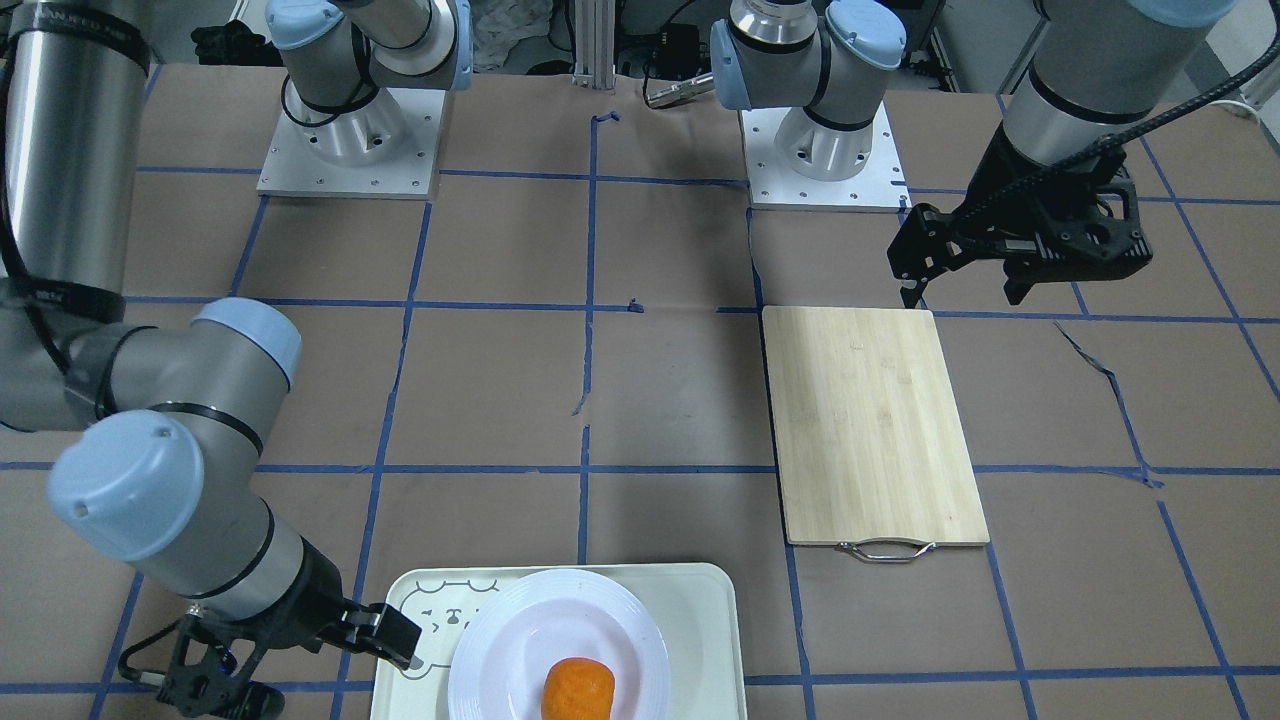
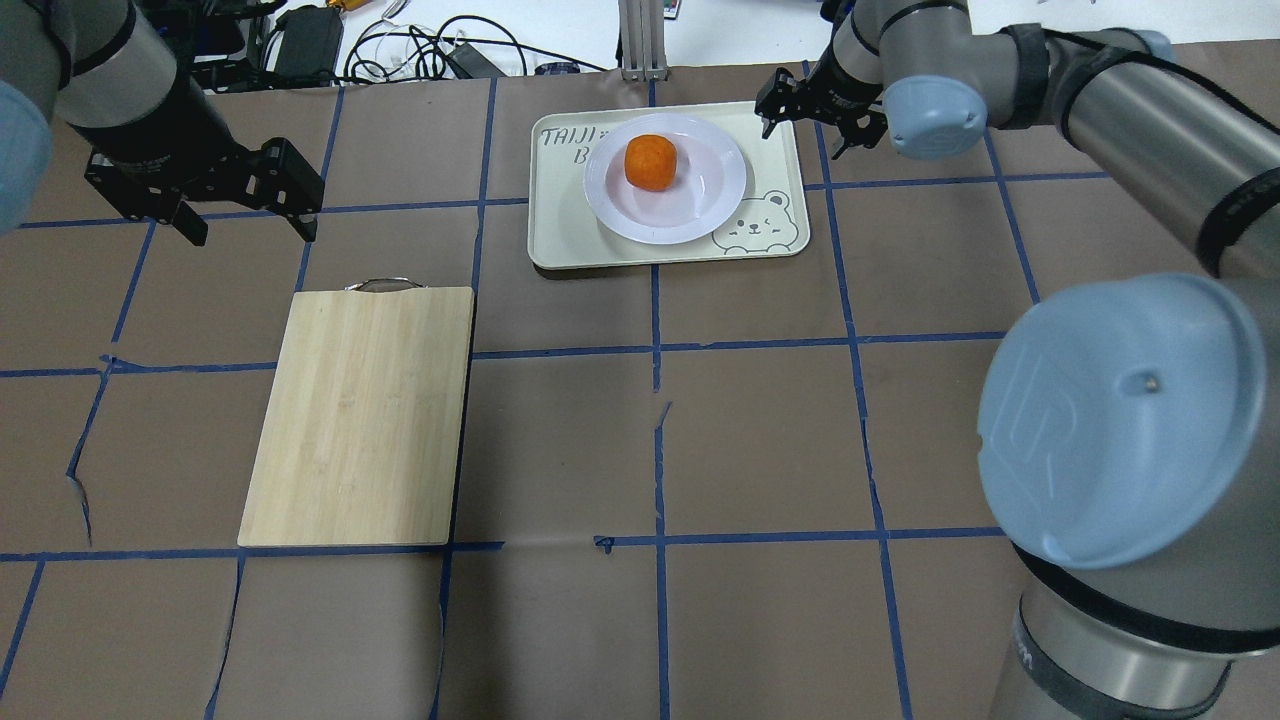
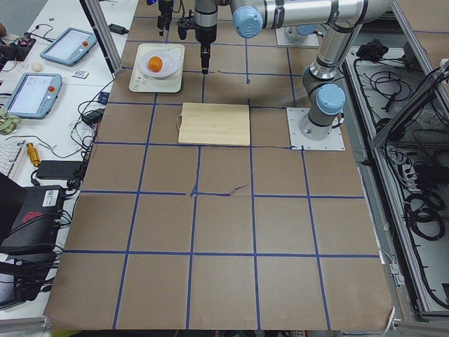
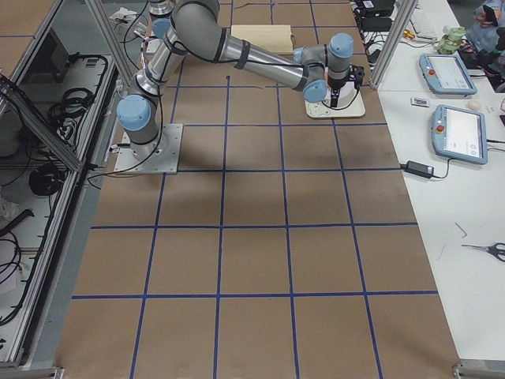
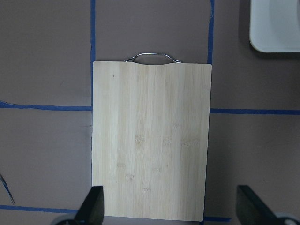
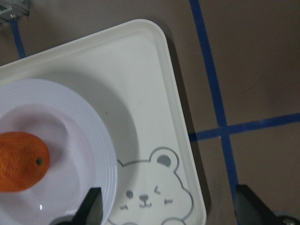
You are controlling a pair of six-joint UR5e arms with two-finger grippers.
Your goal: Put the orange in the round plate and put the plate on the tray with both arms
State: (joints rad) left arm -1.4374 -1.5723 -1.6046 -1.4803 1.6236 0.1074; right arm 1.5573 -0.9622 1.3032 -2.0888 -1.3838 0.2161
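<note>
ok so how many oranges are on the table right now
1. The orange lies in the round plate, which rests on the tray at the table's far side. The bamboo board holds none. The arms hide small patches of table.

The bench (image 2: 760, 440) is covered in brown paper, marked into large squares by blue tape lines (image 2: 657, 350), with a twisted strip of tape near one side. Along one long edge runs a white table (image 4: 473, 316) carrying two handheld screens (image 4: 461, 134), scissors (image 4: 488, 249) and tangled cables (image 2: 420, 50). An aluminium post (image 2: 636, 40) rises there. Opposite, a metal-framed bay (image 3: 414, 210) holds black cable loops. The light is even.
</note>
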